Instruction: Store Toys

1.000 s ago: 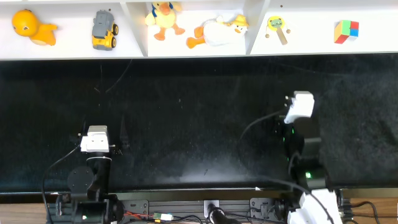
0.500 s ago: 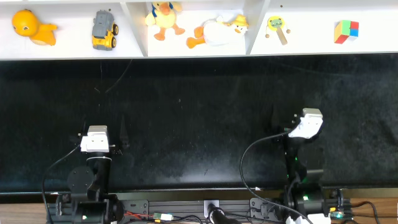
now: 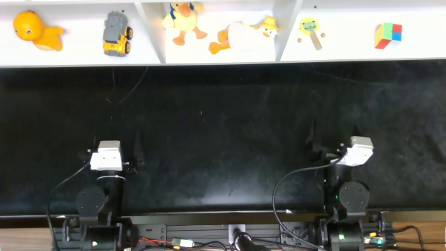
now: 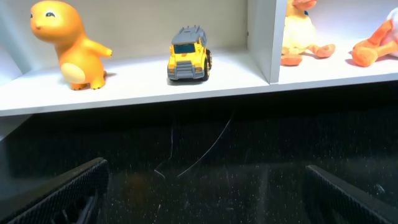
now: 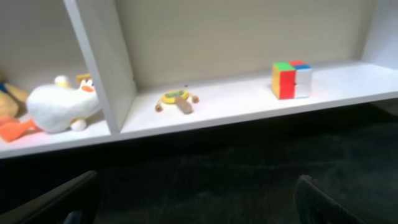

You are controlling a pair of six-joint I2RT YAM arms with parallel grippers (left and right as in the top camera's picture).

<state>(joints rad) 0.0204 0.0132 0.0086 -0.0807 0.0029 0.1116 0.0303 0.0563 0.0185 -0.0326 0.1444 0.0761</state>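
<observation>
All the toys stand in a white shelf (image 3: 418,54) along the table's far edge. From left to right they are an orange dinosaur (image 3: 33,29), a yellow-grey truck (image 3: 117,33), a yellow duck plush (image 3: 183,21), a white duck plush (image 3: 244,36), a small green rattle (image 3: 311,31) and a colour cube (image 3: 388,33). My left gripper (image 3: 116,145) is held above the table near its base, open and empty, facing the dinosaur (image 4: 67,43) and truck (image 4: 189,53). My right gripper (image 3: 327,145) is also open and empty near its base, facing the rattle (image 5: 177,101) and cube (image 5: 291,79).
A black mat (image 3: 223,125) covers the table between the arms and the shelf. White dividers (image 5: 102,68) split the shelf into three bays, each holding two toys. Cables (image 3: 279,185) loop beside the right arm's base.
The right arm has pulled back from mid-table toward its base, with its gripper empty. The left arm and the toys have stayed put.
</observation>
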